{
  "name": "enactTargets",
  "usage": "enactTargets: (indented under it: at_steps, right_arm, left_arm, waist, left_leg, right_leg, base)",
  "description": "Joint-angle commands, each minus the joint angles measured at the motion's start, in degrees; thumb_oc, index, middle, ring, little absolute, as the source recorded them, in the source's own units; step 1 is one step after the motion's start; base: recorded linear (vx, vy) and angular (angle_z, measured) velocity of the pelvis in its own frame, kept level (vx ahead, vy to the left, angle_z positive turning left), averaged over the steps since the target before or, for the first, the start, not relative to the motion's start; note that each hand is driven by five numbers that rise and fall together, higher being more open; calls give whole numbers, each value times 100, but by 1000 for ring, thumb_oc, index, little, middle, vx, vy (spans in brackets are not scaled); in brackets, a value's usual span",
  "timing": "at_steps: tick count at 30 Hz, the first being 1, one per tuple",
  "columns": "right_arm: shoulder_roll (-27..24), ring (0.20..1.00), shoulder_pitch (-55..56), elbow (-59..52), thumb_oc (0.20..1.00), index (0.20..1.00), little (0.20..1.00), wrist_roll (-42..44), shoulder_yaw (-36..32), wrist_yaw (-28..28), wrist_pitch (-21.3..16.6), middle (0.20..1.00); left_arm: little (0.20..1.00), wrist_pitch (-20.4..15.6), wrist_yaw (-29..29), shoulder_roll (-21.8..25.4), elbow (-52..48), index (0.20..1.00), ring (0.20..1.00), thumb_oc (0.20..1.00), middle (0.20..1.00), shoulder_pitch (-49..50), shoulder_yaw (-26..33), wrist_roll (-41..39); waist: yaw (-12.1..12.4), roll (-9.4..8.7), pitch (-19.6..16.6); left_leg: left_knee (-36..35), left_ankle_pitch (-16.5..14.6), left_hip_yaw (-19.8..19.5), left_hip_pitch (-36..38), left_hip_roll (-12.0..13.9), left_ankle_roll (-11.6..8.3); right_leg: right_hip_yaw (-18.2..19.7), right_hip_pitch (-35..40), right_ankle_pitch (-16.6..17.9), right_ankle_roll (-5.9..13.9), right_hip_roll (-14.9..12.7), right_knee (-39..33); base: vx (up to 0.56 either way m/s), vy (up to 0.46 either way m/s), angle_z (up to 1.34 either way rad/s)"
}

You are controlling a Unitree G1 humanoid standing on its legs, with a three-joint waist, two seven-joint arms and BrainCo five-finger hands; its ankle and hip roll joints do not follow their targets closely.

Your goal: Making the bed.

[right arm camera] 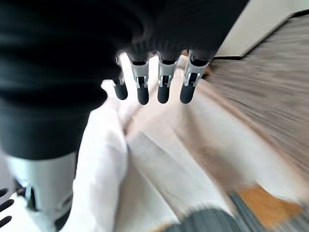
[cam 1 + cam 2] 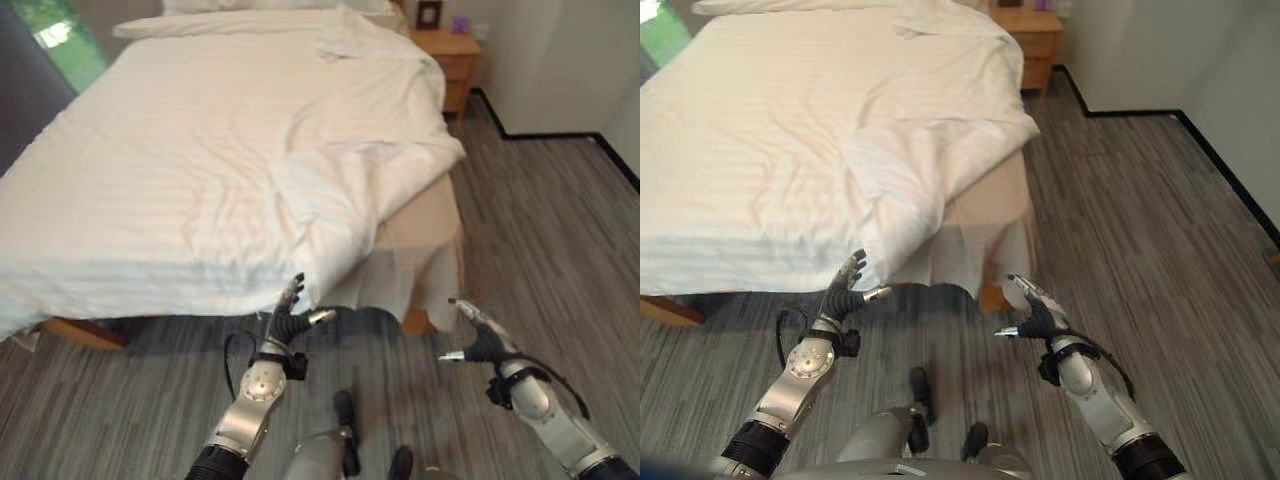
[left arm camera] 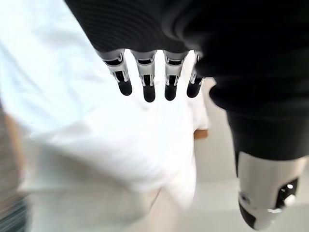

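Duvet: the white striped duvet lies spread over the bed, smooth across most of its top; at the near right corner it is bunched into a rumpled fold that hangs over the edge toward the floor.
Bed corner: beside the hanging fold the beige mattress side and a pale bed skirt are uncovered, with a wooden leg showing below.
Left hand: the left hand is raised at the foot of the bed, its fingers straight and slightly fanned, thumb out to the side; the fingertips are just at the lower edge of the hanging duvet fold, and whether they touch it cannot be told.
Right hand: the right hand is over the floor, off the bare corner and apart from the duvet, fingers extended and relaxed, thumb apart, holding nothing.
Pillows: white pillows lie at the head of the bed.
Nightstand: a wooden nightstand stands at the far right of the bed against the wall.
Floor: grey wood-grain floor surrounds the bed.
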Motion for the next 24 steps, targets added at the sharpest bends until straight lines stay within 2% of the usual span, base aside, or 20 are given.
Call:
enactTargets:
  at_steps: [1,2,4,5,6,7,9,10,11,12,15,17,22,24]
  right_arm:
    - [38,1000,-411,-308,1000,1000,1000,-265,-129,-68,-125,1000]
    - [72,1000,-437,-310,1000,1000,1000,-256,-120,-57,-118,1000]
    - [91,1000,-446,-309,1000,1000,1000,-290,-130,-59,-118,1000]
    - [102,1000,-400,-338,1000,1000,1000,-312,-166,-75,-107,1000]
    - [107,1000,-378,-386,1000,1000,1000,-245,-211,-54,-125,1000]
    - [110,1000,-383,-389,1000,1000,1000,-244,-214,-51,-123,1000]
    - [81,1000,-349,-447,1000,1000,1000,-81,-218,-19,-197,1000]
    - [81,1000,-349,-446,1000,1000,1000,-81,-219,-19,-197,1000]
    - [117,1000,-90,-409,1000,1000,1000,-39,-263,-19,-164,1000]
    - [63,1000,-2,-464,1000,1000,1000,-51,-147,62,-224,1000]
    - [-100,1000,27,-670,1000,1000,1000,-163,-41,204,-293,1000]
    - [-251,1000,203,-698,1000,1000,1000,-24,-50,338,-430,1000]
    - [-380,1000,528,-637,1000,1000,1000,118,-125,534,-479,1000]
    - [-399,1000,596,-649,1000,1000,1000,190,-118,565,-491,1000]
  left_arm:
    - [1000,-333,273,446,-689,1000,1000,1000,1000,-375,181,241]
    - [1000,-357,298,484,-732,1000,1000,1000,1000,-436,196,248]
    - [1000,-349,361,569,-839,1000,1000,1000,1000,-525,239,335]
    - [1000,-336,452,716,-907,1000,1000,1000,1000,-747,338,498]
    - [1000,-309,550,862,-995,1000,1000,1000,1000,-926,449,655]
    - [1000,-304,551,866,-998,1000,1000,1000,1000,-931,450,657]
    - [1000,-226,807,1213,-969,1000,1000,1000,1000,-1463,531,1368]
    - [1000,-226,808,1212,-967,1000,1000,1000,1000,-1466,530,1369]
    - [1000,-8,954,1350,-971,1000,1000,1000,1000,-1736,492,1963]
    - [1000,87,981,1287,-784,1000,1000,1000,1000,-1827,349,2219]
    - [1000,222,1115,1368,-148,1000,1000,1000,1000,-2411,94,2677]
    - [1000,510,1183,1516,390,1000,1000,1000,1000,-2647,139,3126]
    - [1000,808,1006,1387,1049,1000,1000,1000,1000,-2564,35,3671]
    - [1000,879,944,1270,1400,1000,1000,1000,1000,-2482,-22,3617]
  waist:
    - [-3,-21,-176]
    - [-59,80,-140]
    - [-152,119,-85]
    - [-231,181,-41]
    - [-308,177,-25]
    - [-313,186,-29]
    - [-481,127,-86]
    - [-482,131,-85]
    - [-565,40,-189]
    - [-567,-41,-180]
    - [-680,3,-304]
    - [-804,32,-395]
    - [-989,101,-463]
    - [-1051,114,-471]
  left_leg:
    - [-422,71,-175,472,-44,53]
    - [-422,33,-260,570,46,65]
    - [-422,-35,-358,684,58,63]
    - [-422,-117,-494,801,107,6]
    - [-422,-143,-599,815,137,-79]
    - [-422,-125,-606,796,157,-86]
    - [-422,-219,-906,834,232,-310]
    - [-422,-218,-908,834,237,-311]
    - [-422,-375,-1130,908,266,-360]
    - [-422,-349,-1035,977,259,-417]
    - [-422,-295,-964,965,336,-489]
    - [-422,-231,-942,890,391,-558]
    - [-422,-220,-969,772,541,-713]
    - [-422,-215,-943,764,566,-748]
  right_leg:
    - [225,-758,1686,705,-709,2686]
    - [259,-993,1683,639,-693,2913]
    - [306,-1240,1626,600,-767,3158]
    - [294,-1461,1485,482,-920,2964]
    - [384,-1562,1373,415,-945,2555]
    - [364,-1559,1402,398,-923,2515]
    - [945,-1520,1342,363,-794,833]
    - [940,-1510,1356,361,-787,811]
    - [1522,-1271,1017,404,-694,353]
    - [1434,-1264,1576,509,-849,207]
    - [1304,-1136,1634,464,-800,-78]
    - [1212,-983,1564,426,-714,-253]
    - [1101,-817,1398,343,-606,-594]
    - [1103,-782,1396,336,-589,-679]
  base:
    - [412,188,2]
    - [320,140,28]
    - [273,14,60]
    - [445,-78,69]
    - [309,-97,58]
    - [292,-204,65]
    - [300,-222,98]
    - [359,-196,95]
    - [314,-193,84]
    - [384,-226,83]
    - [165,-125,47]
    - [169,-107,-33]
    - [142,-87,-26]
    - [115,-59,-2]
